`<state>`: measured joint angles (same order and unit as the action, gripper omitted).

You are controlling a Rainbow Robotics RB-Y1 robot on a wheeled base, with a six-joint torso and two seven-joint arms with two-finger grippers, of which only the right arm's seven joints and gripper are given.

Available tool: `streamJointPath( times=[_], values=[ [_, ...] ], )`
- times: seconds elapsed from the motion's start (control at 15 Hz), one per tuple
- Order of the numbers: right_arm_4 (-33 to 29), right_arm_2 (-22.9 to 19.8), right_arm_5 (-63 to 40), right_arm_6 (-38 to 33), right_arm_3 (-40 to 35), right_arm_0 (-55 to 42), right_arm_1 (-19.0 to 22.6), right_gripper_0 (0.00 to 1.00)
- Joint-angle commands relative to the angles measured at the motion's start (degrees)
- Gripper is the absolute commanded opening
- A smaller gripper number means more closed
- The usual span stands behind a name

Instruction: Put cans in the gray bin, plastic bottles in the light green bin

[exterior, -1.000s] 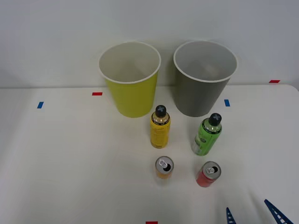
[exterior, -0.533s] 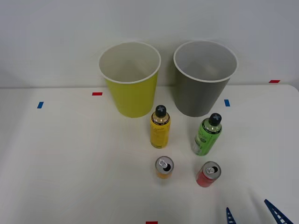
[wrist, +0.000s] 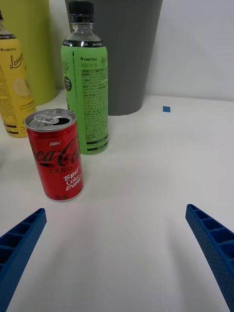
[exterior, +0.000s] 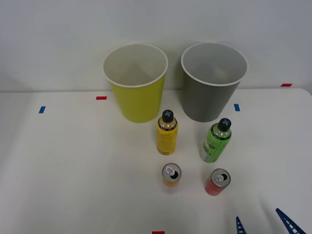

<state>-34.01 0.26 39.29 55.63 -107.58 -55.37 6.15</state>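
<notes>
standing upright on the white table (exterior: 73, 161), the red can (exterior: 216, 182) serves as the landmark. the right gripper (exterior: 263, 225) hovers near it on the robot's side, blue fingers (wrist: 214, 243) spread wide and holding nothing. the orange can (exterior: 171, 175) sits to its left. the green-labelled bottle (exterior: 215, 141) stands just behind it, the yellow-labelled bottle (exterior: 166, 133) behind and to the left. farther back, the gray bin (exterior: 211, 83) is beyond the can, the light green bin (exterior: 136, 83) beside that bin, leftward.
</notes>
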Motion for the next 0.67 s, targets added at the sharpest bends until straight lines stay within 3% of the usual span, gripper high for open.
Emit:
streamJointPath(
  times=[0.07, 0.67],
  values=[
    [0.0, 0.0, 0.0, 0.0, 0.0, 0.0, 0.0, 1.0],
    [0.0, 0.0, 0.0, 0.0, 0.0, 0.0, 0.0, 1.0]
  ],
)
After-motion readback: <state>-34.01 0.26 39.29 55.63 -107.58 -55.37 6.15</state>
